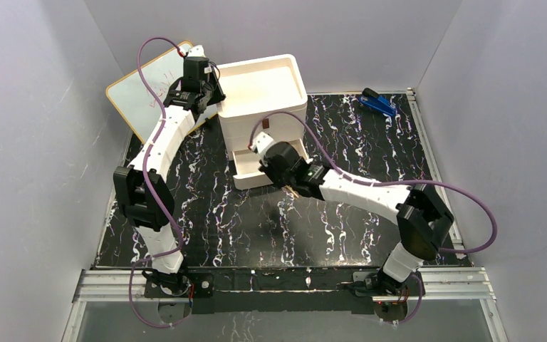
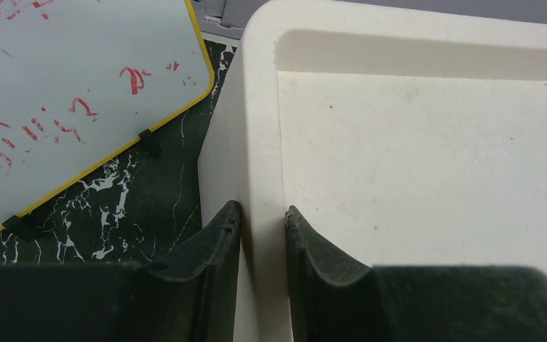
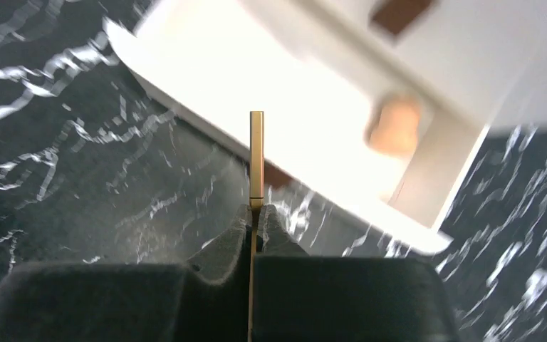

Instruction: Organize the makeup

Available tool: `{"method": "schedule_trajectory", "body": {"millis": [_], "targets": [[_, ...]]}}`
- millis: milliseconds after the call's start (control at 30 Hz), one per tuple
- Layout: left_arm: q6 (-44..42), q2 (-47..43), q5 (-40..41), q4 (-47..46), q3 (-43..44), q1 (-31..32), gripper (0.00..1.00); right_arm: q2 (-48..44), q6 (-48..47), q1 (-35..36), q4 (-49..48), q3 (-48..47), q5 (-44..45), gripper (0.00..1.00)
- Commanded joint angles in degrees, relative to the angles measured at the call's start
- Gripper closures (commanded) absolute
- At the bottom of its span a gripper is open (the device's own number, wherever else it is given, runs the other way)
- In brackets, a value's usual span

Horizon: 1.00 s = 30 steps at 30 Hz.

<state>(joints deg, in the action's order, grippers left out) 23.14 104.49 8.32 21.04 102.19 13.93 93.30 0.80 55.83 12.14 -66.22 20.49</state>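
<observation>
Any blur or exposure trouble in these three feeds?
Right wrist: white drawer box and tan sponge motion-smeared, thin yellow stick in the right gripper crisp. Left wrist: sharp, though the left gripper reads near-black against the bright box. Top external: sharp, evenly lit.

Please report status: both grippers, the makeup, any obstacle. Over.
Left gripper shut on white drawer box rim. Right gripper shut on thin yellow stick, before the open drawer. Tan sponge inside it. No obstacle seen.
</observation>
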Motion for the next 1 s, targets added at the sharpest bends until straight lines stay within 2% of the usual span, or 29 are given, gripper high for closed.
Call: {"method": "schedule_trajectory", "body": {"millis": [0, 167, 300, 433, 600, 933, 967], "targets": [[-1.6, 0.2, -4.0, 12.4, -1.7, -0.3, 1.00, 0.9, -18.0, -0.5, -4.5, -8.8, -10.2, 0.99], [-2.0, -0.1, -4.6, 12.5, -2.0, -0.7, 1.00, 6.0, -29.5, -0.5, -0.5, -16.9, -16.1, 0.99], [-1.9, -0.2, -5.0, 12.5, -2.0, -0.8, 1.00, 12.9, -36.0, -0.8, 8.0, -26.7, -17.2, 0.99], [-2.0, -0.4, -5.1, 12.5, -2.0, -1.0, 1.00, 17.7, -42.3, -1.0, 12.1, -31.1, -16.0, 0.99], [-2.3, -0.5, -5.3, 12.5, -2.2, -1.3, 1.00, 20.4, -46.8, -2.8, 9.8, -29.4, -14.5, 0.99], [-2.1, 0.0, -6.9, 12.2, -2.2, -2.1, 1.00, 20.7, -49.9, -7.6, -1.1, -22.6, -15.9, 0.98], [-2.0, 0.1, -7.1, 12.1, -2.2, -2.1, 1.00, 20.8, -49.6, -7.7, -2.8, -21.7, -15.3, 0.90]]}}
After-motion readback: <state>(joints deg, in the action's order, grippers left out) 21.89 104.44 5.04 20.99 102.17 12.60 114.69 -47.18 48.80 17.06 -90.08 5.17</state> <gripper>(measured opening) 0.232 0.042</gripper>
